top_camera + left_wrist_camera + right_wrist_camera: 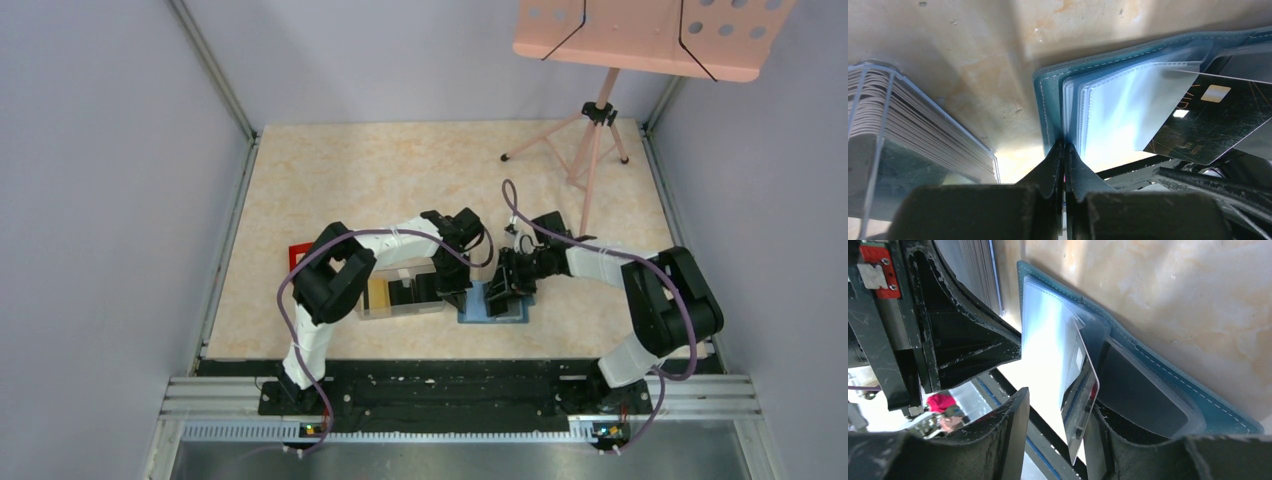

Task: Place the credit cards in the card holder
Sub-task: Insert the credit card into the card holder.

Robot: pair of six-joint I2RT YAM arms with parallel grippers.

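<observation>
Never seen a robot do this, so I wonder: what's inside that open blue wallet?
Clear plastic sleeves fill the card holder; a black card sits partly in one. The left gripper pinches the sleeves' edge. Whether the sleeves underneath hold cards is hidden.

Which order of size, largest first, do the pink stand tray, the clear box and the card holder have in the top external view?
1. pink stand tray, but it is raised nearer the camera, so unsure.
2. clear box.
3. card holder, only partly visible.

clear box (397, 298) tight beside card holder (478, 312), open tabletop (400, 170) beyond
</observation>
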